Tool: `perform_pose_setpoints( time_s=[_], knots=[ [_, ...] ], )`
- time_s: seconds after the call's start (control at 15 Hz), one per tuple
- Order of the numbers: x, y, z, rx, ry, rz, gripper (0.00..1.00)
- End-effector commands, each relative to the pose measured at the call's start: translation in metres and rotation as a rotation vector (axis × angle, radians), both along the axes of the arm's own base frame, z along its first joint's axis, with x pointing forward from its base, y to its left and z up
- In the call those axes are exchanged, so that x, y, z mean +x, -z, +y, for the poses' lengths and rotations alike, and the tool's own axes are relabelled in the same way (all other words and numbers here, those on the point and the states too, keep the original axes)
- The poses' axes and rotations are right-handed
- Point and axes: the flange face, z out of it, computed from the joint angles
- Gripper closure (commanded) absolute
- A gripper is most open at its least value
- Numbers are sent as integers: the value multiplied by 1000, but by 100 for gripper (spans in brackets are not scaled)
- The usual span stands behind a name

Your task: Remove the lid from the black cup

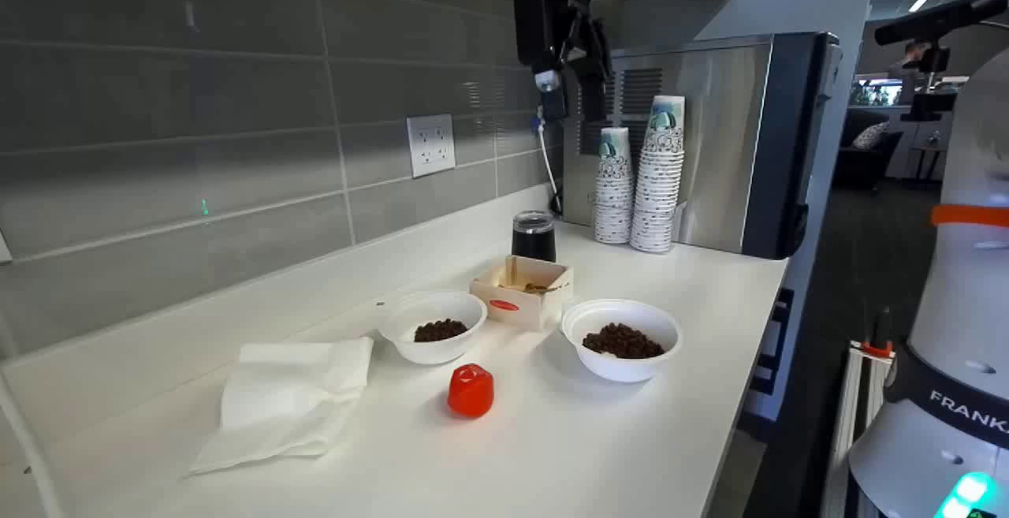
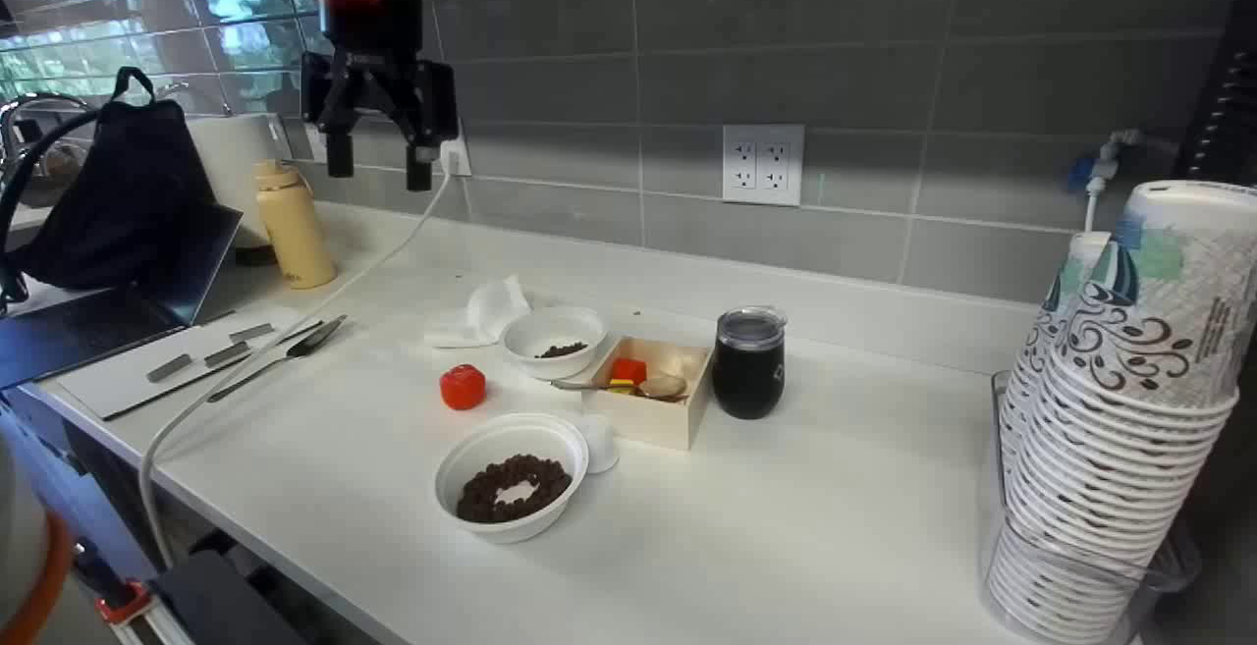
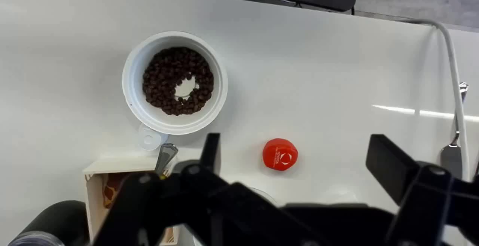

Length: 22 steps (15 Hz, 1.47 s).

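The black cup [image 1: 534, 244] stands upright on the white counter near the wall. It shows in both exterior views, behind or beside the wooden box [image 2: 643, 419]; here is the cup [image 2: 748, 377]. A clear lid [image 2: 751, 325] sits on its rim; the lid [image 1: 534, 222] also shows in the other exterior frame. In the wrist view the cup [image 3: 58, 219] and lid [image 3: 37, 239] are cut off at the lower left corner. My gripper [image 1: 574, 104] hangs high above the counter, open and empty, well apart from the cup. In the wrist view the open fingers [image 3: 299, 156] frame a red object far below.
The red object [image 2: 463, 387] and two white bowls with dark pieces, one nearer [image 2: 511, 529] and one by the wall [image 2: 550, 367], stand near the box. Tall cup stacks [image 2: 1129, 409] stand past the cup. A napkin [image 1: 292, 400] and white cable [image 2: 295, 326] lie about.
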Motion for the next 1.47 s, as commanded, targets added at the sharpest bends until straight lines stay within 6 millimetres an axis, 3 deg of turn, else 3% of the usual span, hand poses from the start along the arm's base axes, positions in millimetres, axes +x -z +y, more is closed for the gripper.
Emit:
perform_pose_setpoints(
  time_s=[0.0,0.27,0.6,1.0,1.27,1.4],
  knots=[
    [0,0,0,0,0,1,0],
    [0,0,0,0,0,1,0],
    [-23,24,-31,-11,87,-14,0],
    [-40,50,-115,-17,255,-122,0],
    [-27,51,-183,-33,335,-208,0],
    [-14,49,-208,-21,341,-247,0]
  ],
)
